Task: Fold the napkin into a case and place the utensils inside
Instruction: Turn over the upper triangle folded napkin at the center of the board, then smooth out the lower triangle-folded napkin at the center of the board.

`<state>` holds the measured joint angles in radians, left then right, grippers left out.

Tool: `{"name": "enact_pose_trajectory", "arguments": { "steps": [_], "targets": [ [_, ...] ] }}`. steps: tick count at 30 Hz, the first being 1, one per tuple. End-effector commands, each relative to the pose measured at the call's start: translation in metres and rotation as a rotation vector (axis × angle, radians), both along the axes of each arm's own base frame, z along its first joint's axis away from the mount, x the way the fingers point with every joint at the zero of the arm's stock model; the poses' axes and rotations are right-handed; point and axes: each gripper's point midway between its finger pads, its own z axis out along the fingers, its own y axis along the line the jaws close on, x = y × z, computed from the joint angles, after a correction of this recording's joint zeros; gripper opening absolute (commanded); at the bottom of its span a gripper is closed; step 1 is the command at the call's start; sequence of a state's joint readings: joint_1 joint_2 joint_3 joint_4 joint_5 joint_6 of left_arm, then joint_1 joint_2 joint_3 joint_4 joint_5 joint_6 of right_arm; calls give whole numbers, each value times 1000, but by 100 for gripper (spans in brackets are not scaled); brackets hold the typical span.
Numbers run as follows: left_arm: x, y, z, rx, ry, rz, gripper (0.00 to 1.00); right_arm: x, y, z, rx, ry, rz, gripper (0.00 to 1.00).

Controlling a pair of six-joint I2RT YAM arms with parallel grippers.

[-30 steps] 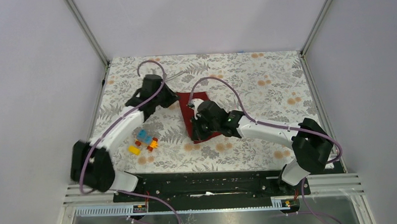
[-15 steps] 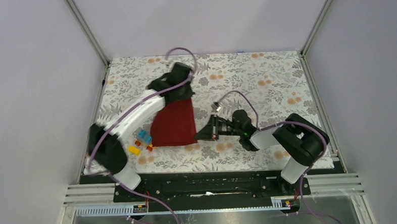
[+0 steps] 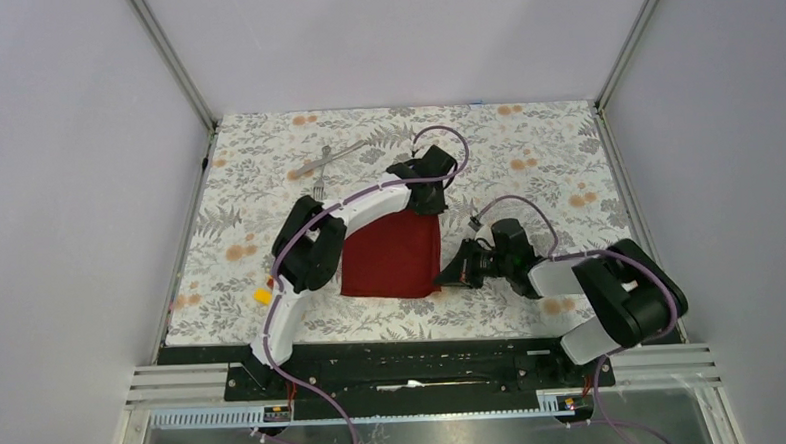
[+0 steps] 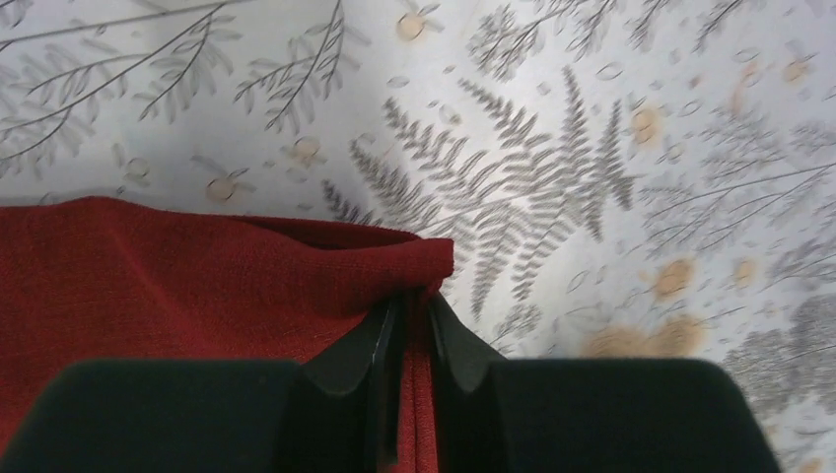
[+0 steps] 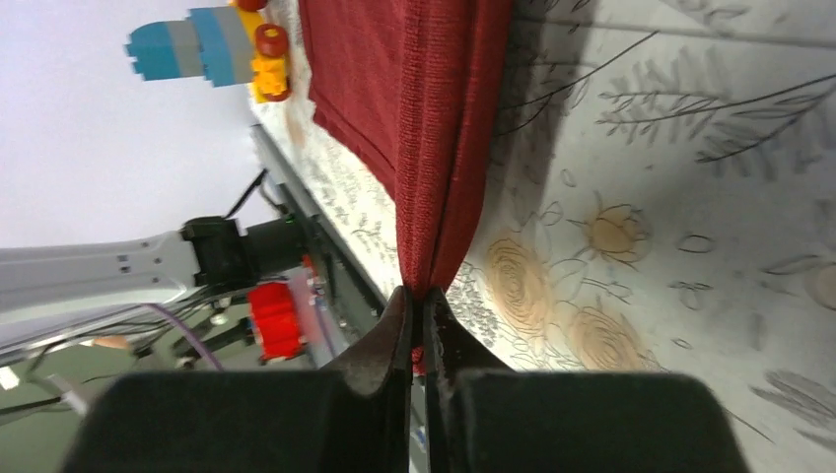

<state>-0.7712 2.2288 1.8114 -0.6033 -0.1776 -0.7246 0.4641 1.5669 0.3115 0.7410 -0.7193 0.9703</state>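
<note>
Dark red soft cloth napkin (image 3: 391,257) lies flat, doubled over, mid floral-print bench (image 3: 545,135), btwn the two arms. Left end effector (image 4: 414,305) is at its far-right corner, fingers slightly open and loosening around the cloth; right end effector (image 5: 419,301) is pinched on the near-right corner w/ the layers lifted. Slim shiny silver metal utensils (image 3: 328,161) lie far-left, well apart from the napkin; colourful plastic toy blocks (image 5: 212,49) sit past its left edge.

open table (image 3: 557,165) right of napkin (image 3: 391,257) — fork (image 3: 333,161) far-left, blocks (image 5: 209,45) near-left
</note>
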Motion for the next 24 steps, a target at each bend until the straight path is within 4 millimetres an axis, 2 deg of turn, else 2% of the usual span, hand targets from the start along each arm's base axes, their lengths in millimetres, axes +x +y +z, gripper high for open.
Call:
{"name": "enact_pose_trajectory", "arguments": {
  "steps": [1, 4, 6, 7, 10, 12, 15, 17, 21, 24],
  "targets": [
    [35, -33, 29, -169, -109, -24, 26, -33, -48, -40, -326, 103, 85, 11],
    [23, -41, 50, -222, -108, -98, 49, -32, -70, -40, -470, 91, 54, 41],
    [12, -45, 76, -281, -118, -157, 62, -27, -80, -30, -528, 52, 23, 58],
    [6, -44, 90, -305, -125, -182, 66, -21, -83, -21, -543, 16, 7, 63],
    [-15, -35, 131, -355, -157, -239, 74, 3, -87, 4, -543, -85, -42, 71],
    [-32, -25, 138, -369, -150, -267, 75, 19, -86, 13, -511, -100, -51, 68],
    [-60, -8, 126, -369, -96, -273, 71, 49, -83, 22, -448, -102, -74, 56],
    [-87, 2, 105, -386, -37, -272, 66, 71, -79, 27, -403, -115, -77, 52],
    [-139, -3, 74, -405, 43, -304, 68, 108, -69, 31, -329, -112, -78, 54],
    [-164, -11, 53, -303, 43, -321, 66, 123, -59, 29, -276, -100, -59, 53]
  ]
}}
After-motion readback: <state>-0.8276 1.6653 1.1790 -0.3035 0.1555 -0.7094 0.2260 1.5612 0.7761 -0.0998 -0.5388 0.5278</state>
